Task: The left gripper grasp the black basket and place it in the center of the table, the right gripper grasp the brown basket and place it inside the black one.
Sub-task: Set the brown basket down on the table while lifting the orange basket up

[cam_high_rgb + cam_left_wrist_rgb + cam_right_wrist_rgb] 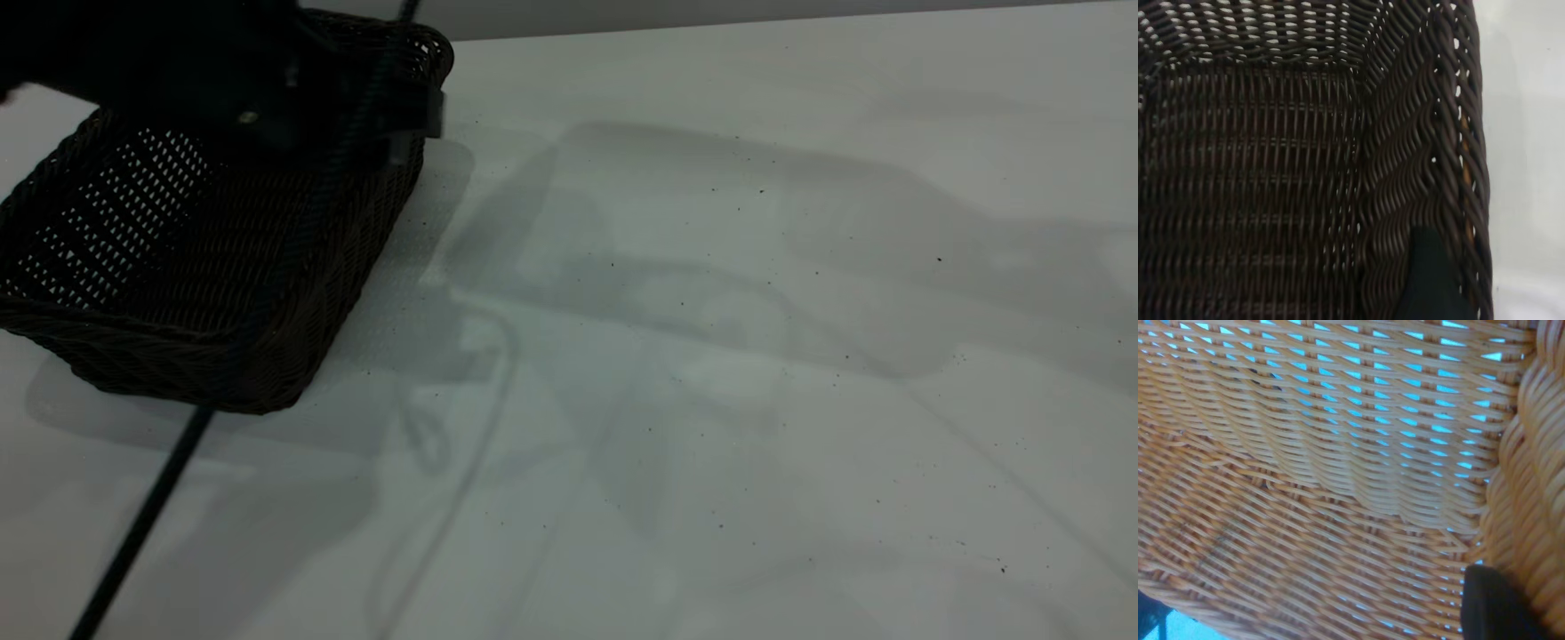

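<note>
The black basket (178, 267) hangs tilted just above the table (711, 356) at the far left, its shadow beneath it. My left gripper (418, 116) is shut on the basket's far right rim. In the left wrist view one finger (1431, 280) lies inside the black basket (1271, 167) against its wall, and the other finger is hidden outside the rim. The brown basket (1305, 487) fills the right wrist view. One finger (1495, 607) of my right gripper (1521, 603) sits inside it against the braided rim (1531, 487). The right gripper and brown basket are outside the exterior view.
A black cable (133, 524) runs across the front of the black basket to the near left edge. Arm shadows fall across the table's middle. The table's back edge meets a grey wall (711, 13).
</note>
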`<state>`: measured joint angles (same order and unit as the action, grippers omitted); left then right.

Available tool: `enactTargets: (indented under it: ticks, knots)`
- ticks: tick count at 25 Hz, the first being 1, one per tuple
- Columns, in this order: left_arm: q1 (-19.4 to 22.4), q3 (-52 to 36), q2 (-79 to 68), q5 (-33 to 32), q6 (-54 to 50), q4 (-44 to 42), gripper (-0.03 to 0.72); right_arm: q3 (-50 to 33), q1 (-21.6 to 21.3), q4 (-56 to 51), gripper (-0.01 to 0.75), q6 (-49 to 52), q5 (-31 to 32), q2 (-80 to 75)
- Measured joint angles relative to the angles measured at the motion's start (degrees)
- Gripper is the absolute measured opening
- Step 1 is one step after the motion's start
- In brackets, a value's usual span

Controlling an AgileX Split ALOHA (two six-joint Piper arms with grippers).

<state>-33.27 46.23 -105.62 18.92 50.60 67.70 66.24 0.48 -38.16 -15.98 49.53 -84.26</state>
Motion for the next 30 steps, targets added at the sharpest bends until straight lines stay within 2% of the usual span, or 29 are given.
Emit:
enactTargets:
  ticks: [8,19,22,26,30]
  knots:
    - [0.0,1.3,-2.6,2.4,4.0,4.5,0.387,0.0,0.0,1.6,0.099,0.0,-0.5,0.0]
    - [0.0,1.3,-7.9,0.7,4.5,5.8,0.370,-0.1,0.0,1.4,0.099,0.0,-0.5,0.0]
    - [0.0,1.3,-8.0,-0.1,4.5,5.6,0.305,-0.1,0.0,1.4,0.099,0.0,-0.5,0.0]
    - [0.0,1.3,-8.0,-1.7,7.1,5.3,0.120,-0.1,0.0,1.3,0.099,0.0,-1.4,0.0]
    - [0.0,1.3,-7.8,-4.6,12.8,5.1,0.115,-0.1,0.0,1.3,0.099,0.0,-1.8,0.0]
